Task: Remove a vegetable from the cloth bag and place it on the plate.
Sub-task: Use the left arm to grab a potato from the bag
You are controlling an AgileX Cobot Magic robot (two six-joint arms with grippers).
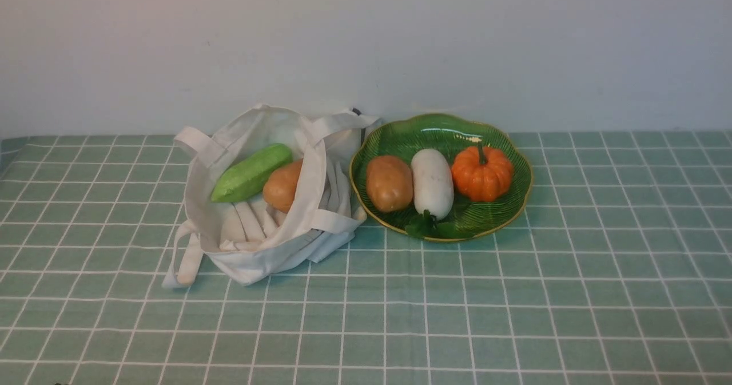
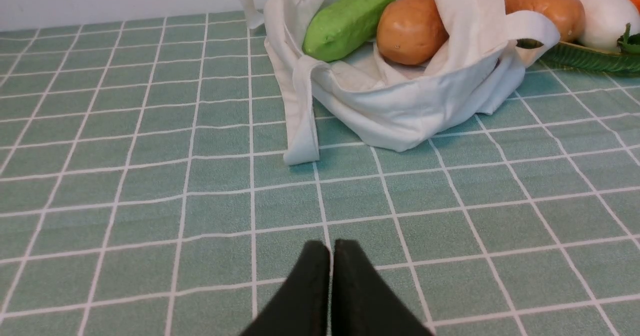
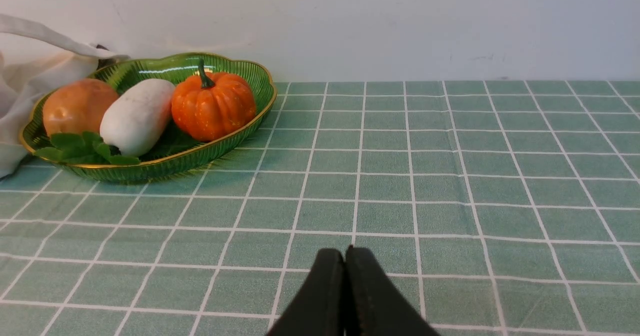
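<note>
The tan-brown potato lies on the left part of the green plate, next to a white radish. It also shows in the right wrist view and the left wrist view. The off-white cloth bag lies open left of the plate, touching it. My left gripper is shut and empty, low over the tablecloth well in front of the bag. My right gripper is shut and empty, over the cloth in front of and right of the plate. Neither gripper shows in the front view.
A green cucumber and a more orange-brown potato lie in the bag's mouth. A white radish with green leaves and a small orange pumpkin share the plate. A wall stands right behind both. The bag's strap trails forward.
</note>
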